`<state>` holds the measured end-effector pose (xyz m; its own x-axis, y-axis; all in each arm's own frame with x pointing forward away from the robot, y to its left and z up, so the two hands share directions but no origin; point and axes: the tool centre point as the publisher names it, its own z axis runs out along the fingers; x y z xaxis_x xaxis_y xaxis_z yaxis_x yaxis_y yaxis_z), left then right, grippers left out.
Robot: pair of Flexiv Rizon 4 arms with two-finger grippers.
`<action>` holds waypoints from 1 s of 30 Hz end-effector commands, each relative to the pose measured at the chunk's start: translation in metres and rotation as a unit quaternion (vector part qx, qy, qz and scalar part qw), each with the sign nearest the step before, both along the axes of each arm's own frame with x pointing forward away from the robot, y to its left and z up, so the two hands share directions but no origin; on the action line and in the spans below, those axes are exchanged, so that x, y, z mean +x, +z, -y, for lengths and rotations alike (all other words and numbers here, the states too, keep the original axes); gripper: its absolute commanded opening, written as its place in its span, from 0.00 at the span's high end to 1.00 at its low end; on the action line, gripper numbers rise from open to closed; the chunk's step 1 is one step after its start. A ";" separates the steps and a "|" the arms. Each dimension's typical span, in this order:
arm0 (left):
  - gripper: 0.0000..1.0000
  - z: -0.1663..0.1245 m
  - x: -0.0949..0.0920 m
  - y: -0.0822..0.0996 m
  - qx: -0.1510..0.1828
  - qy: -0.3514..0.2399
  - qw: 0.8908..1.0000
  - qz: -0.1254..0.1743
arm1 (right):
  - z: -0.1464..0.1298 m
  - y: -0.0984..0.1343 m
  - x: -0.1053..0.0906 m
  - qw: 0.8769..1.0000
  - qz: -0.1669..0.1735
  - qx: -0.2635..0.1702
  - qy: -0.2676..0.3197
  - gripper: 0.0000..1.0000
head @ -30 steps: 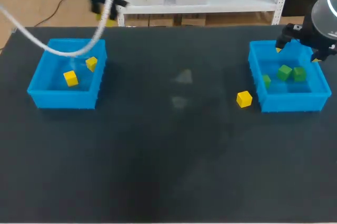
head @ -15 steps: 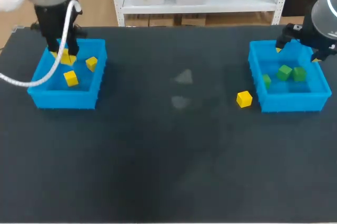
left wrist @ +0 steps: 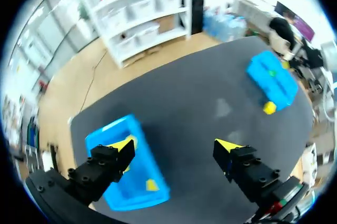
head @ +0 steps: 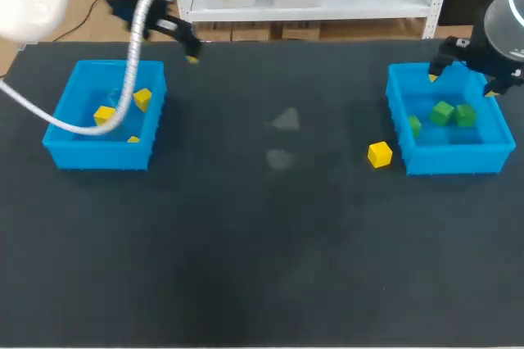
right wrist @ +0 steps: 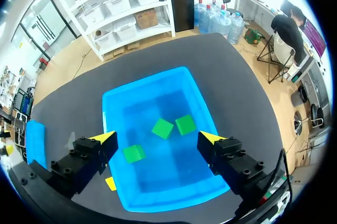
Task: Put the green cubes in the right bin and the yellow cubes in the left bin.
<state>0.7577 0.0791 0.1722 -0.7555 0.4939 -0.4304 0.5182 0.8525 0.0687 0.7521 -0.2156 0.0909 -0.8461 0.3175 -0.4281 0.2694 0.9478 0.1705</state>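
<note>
The left blue bin holds three yellow cubes. My left gripper hangs above the table behind the bin's back right corner. In the left wrist view it stands open and empty, with the left bin beneath one finger. The right blue bin holds three green cubes. One yellow cube lies on the table just left of that bin. My right gripper hovers open over the right bin's back part, above the green cubes, holding nothing.
The table is a dark mat; nothing else lies on it. In the right wrist view the loose yellow cube lies outside the right bin's wall, under one finger.
My left gripper went down into the left bin with a yellow cube, opened, and has moved up and to the right. That cube now lies in the bin. The right arm stayed put.
</note>
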 end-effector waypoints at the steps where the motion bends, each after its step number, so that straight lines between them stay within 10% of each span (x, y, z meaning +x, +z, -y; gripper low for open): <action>1: 0.00 0.080 -0.017 -0.027 -0.050 -0.207 0.977 0.014 | 0.000 0.000 -0.002 1.000 0.004 -0.001 -0.001 0.00; 16: 0.00 0.227 -0.056 -0.079 -0.064 -0.388 0.919 -0.031 | 0.000 0.000 -0.002 1.000 0.004 -0.001 -0.001 0.00; 30: 0.00 0.261 -0.040 -0.128 -0.042 -0.388 0.921 -0.025 | 0.000 0.000 -0.002 1.000 0.004 -0.001 -0.001 0.00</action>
<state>0.7057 -0.1645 0.0561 -0.2042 0.8514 -0.4831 0.9729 0.2310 -0.0041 0.7521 -0.2156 0.0909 -0.8461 0.3175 -0.4281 0.2694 0.9478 0.1705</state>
